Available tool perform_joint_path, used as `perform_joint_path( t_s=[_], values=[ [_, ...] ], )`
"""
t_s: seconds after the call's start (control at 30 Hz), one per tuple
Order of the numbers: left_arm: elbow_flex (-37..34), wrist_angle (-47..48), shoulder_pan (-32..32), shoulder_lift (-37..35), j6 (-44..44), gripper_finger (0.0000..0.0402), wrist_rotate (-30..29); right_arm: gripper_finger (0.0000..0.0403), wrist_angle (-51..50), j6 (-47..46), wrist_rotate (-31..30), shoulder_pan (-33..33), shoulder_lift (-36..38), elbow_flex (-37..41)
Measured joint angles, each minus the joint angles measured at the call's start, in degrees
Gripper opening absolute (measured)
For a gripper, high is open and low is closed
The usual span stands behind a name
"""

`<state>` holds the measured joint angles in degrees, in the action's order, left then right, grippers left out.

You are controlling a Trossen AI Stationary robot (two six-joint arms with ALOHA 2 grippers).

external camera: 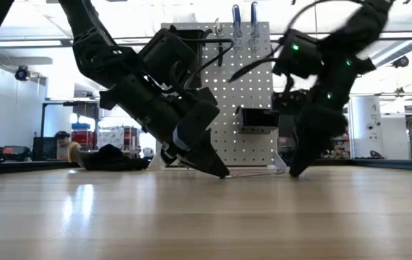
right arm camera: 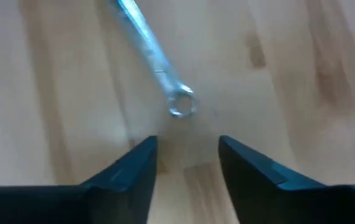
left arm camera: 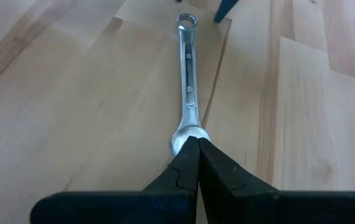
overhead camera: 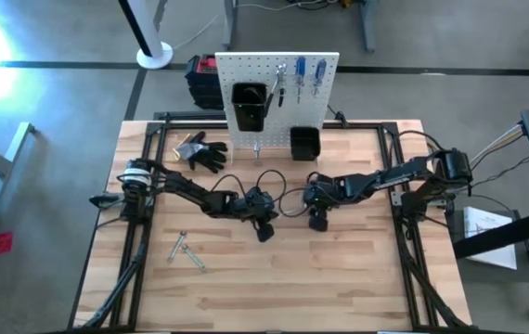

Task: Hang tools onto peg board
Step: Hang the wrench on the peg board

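A slim silver wrench point(left arm camera: 189, 74) lies on the wooden table between my two grippers. My left gripper point(left arm camera: 193, 146) is shut on one end of it, near the table's middle point(overhead camera: 264, 229). My right gripper point(right arm camera: 187, 155) stands open, slanting down just short of the wrench's ring end point(right arm camera: 180, 104), with nothing between its fingers. It shows to the right of centre in the high view point(overhead camera: 318, 223). The white peg board point(overhead camera: 246, 70) stands upright at the far edge. Two blue-handled screwdrivers point(overhead camera: 311, 72) and a dark tool point(overhead camera: 279, 88) hang on it. My left gripper pinches the wrench's open-jaw end point(left arm camera: 184, 132) between its two fingertips. The fingers slant down from the table's left and lie along the wrench. The wrench lies flat on the table, its ring end point(left arm camera: 187, 20) pointing toward my right gripper.
Two black bins point(overhead camera: 249, 105) point(overhead camera: 304, 142) hang on the board. Black work gloves point(overhead camera: 201, 151) lie at the far left. Two more silver wrenches point(overhead camera: 186, 250) lie on the near left of the table. Bare wood runs along the near edge.
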<state>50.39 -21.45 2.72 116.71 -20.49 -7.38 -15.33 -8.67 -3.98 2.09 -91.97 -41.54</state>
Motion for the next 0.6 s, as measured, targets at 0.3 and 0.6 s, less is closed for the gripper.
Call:
perform_joint_path(
  t_s=[0.3,0.6],
  values=[
    [-0.50,-0.48,0.00,0.00,2.04,0.0000,0.24,0.0187,33.63,-27.75,2.95,0.82,1.18,16.61],
    [-0.55,-0.50,-0.74,0.00,6.00,0.0000,0.92,0.0160,40.49,-42.66,5.50,1.79,1.34,20.55]
  ],
)
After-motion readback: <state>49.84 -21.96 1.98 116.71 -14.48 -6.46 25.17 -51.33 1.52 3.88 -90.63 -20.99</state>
